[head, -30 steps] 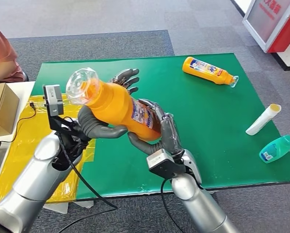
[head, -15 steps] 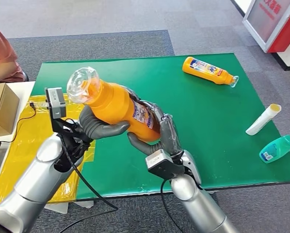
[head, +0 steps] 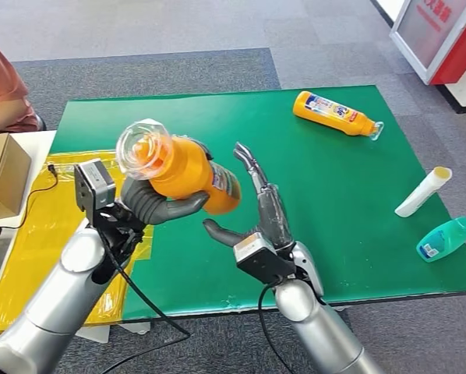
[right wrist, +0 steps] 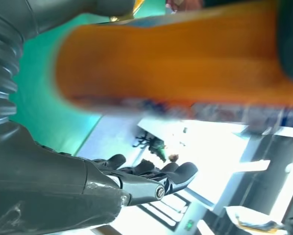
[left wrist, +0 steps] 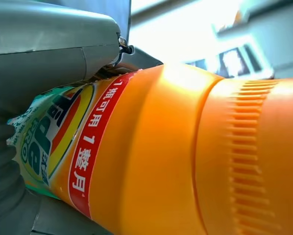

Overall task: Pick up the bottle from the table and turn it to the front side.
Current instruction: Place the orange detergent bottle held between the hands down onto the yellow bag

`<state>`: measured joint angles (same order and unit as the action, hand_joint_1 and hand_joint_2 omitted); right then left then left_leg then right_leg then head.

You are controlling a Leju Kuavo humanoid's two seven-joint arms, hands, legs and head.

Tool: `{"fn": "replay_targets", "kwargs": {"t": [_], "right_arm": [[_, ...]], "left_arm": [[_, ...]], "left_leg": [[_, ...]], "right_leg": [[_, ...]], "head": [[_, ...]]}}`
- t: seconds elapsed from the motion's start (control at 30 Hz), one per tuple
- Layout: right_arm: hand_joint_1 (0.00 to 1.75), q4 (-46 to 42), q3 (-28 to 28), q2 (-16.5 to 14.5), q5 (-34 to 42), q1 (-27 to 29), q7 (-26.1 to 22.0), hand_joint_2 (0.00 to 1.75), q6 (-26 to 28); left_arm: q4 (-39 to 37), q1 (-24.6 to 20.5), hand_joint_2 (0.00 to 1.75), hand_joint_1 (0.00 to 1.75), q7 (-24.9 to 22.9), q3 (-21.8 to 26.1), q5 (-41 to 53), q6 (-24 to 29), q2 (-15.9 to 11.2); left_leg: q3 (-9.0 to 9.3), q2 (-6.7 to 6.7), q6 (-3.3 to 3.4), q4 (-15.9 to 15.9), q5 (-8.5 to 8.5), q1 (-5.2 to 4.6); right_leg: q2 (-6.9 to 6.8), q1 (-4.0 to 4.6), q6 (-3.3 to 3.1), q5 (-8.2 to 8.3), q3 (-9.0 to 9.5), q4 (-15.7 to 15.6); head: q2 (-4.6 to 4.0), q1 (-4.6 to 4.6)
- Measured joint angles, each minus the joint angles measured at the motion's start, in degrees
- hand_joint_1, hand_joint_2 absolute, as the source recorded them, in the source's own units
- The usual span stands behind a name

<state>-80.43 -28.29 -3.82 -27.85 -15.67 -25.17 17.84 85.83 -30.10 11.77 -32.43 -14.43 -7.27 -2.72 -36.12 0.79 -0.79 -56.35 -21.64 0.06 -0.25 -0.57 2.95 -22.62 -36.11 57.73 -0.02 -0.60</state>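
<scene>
An orange bottle (head: 183,167) with a clear cap and a printed label is lifted above the green table (head: 313,187), its cap end tipped toward me. My left hand (head: 157,204) grips it around the body; the left wrist view shows the orange bottle (left wrist: 167,152) and its label close up. My right hand (head: 260,214) stands just right of the bottle's base with its fingers spread upward, holding nothing. In the right wrist view the orange bottle (right wrist: 174,63) appears blurred beyond the spread fingers (right wrist: 152,178).
A second orange bottle (head: 335,114) lies at the table's far right. A white tube (head: 422,192) and a teal bottle (head: 446,238) lie near the right edge. A yellow sheet (head: 42,226), a cardboard box (head: 2,175) and a person's sleeve (head: 4,89) are at left.
My right hand has let go of the bottle's base and spread its fingers. My left hand has closed around the bottle and swung its cap end further toward me.
</scene>
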Motion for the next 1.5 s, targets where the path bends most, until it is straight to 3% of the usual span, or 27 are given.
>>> {"fn": "replay_targets", "kwargs": {"t": [0.3,0.43,0.57,0.7,0.8,0.93,1.27,1.5], "right_arm": [[0.0,0.12,4.11,0.02,1.13,0.64,0.88,1.75,-0.1],[0.0,-0.75,5.99,0.02,1.12,1.51,1.02,1.75,-0.09],[0.0,-3.38,8.11,0.02,0.96,2.26,1.39,1.75,-0.17],[0.0,-7.68,9.87,0.02,0.85,2.74,2.18,1.75,-0.54],[0.0,-10.58,10.75,0.02,0.42,2.91,2.72,1.75,-0.98],[0.0,-13.71,11.53,0.02,-0.37,3.15,3.11,1.75,-1.76],[0.0,-17.44,12.68,0.04,-1.02,3.07,3.72,1.75,-4.06],[0.0,-17.5,12.97,0.04,-1.0,2.78,3.54,1.75,-4.31]], "left_arm": [[6.86,4.7,1.75,1.75,4.32,2.96,22.35,15.97,0.27],[9.83,7.0,1.75,1.75,4.4,3.87,39.33,25.56,0.17],[11.73,9.37,1.75,1.75,-2.3,5.11,66.71,34.12,-0.3],[10.52,11.54,1.75,1.75,-11.97,7.54,90.05,36.79,-0.83],[7.65,12.38,1.75,1.75,-15.84,9.44,96.44,36.36,-1.05],[3.11,12.73,1.75,1.75,-18.14,11.27,98.68,31.36,-1.39],[-13.6,7.79,1.75,1.75,-18.3,12.59,93.27,13.62,-3.26],[-23.79,2.96,1.75,1.75,-16.96,12.3,89.74,9.49,-3.57]], "left_leg": [[0.0,0.0,0.0,0.0,-0.01,0.0],[-0.01,0.0,0.0,0.0,-0.01,0.0],[0.0,0.0,0.01,0.0,-0.02,0.0],[0.0,0.0,0.01,0.0,-0.02,0.0],[0.0,0.0,0.0,0.0,-0.02,0.0],[0.0,0.01,0.0,0.0,-0.01,0.0],[0.0,0.01,-0.01,0.0,0.0,0.0],[0.0,0.01,0.0,0.0,0.0,0.0]], "right_leg": [[0.0,0.0,0.0,-0.01,0.0,-0.01],[0.0,0.0,0.0,-0.01,0.0,-0.01],[0.0,0.0,0.0,-0.02,0.0,-0.01],[0.01,0.0,-0.01,-0.03,-0.01,-0.01],[0.01,0.0,-0.02,-0.02,-0.02,-0.01],[0.01,0.0,-0.02,-0.02,-0.02,-0.01],[0.01,0.0,-0.03,-0.01,-0.03,0.0],[0.01,0.0,-0.02,-0.01,-0.03,0.0]], "head": [[0.0,0.0],[0.0,0.01],[0.0,-0.01],[0.0,0.0],[0.0,0.0],[0.0,0.01],[0.0,0.01],[0.0,0.01]]}}
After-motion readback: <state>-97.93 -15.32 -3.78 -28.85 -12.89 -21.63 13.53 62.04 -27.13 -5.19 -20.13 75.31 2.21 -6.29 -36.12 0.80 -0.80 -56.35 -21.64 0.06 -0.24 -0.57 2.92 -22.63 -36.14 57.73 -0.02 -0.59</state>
